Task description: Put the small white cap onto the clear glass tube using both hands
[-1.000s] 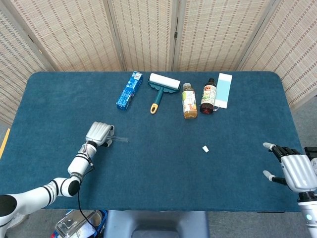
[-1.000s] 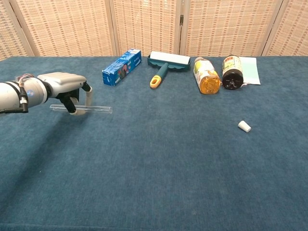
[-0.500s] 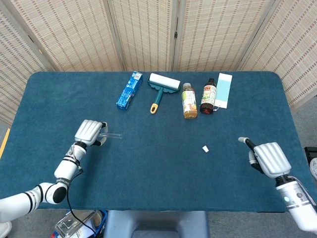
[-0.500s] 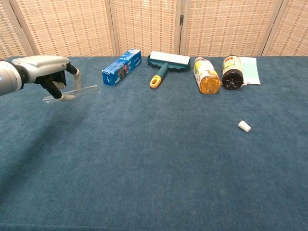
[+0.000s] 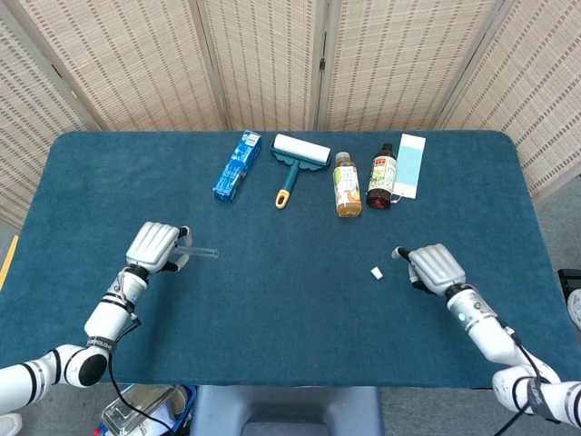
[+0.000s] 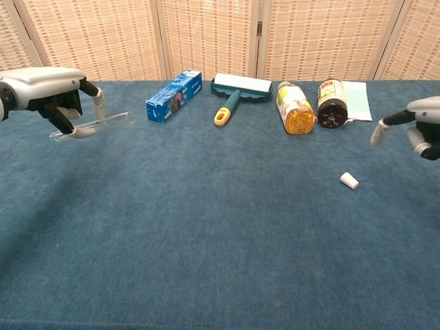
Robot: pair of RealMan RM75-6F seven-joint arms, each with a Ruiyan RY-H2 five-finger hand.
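While the left hand (image 6: 51, 93) pinches the clear glass tube (image 6: 96, 126) clear of the table (long axis roughly level), the small white cap (image 5: 376, 272) lies just left of the right hand (image 5: 434, 267), whose fingers are spread and empty.
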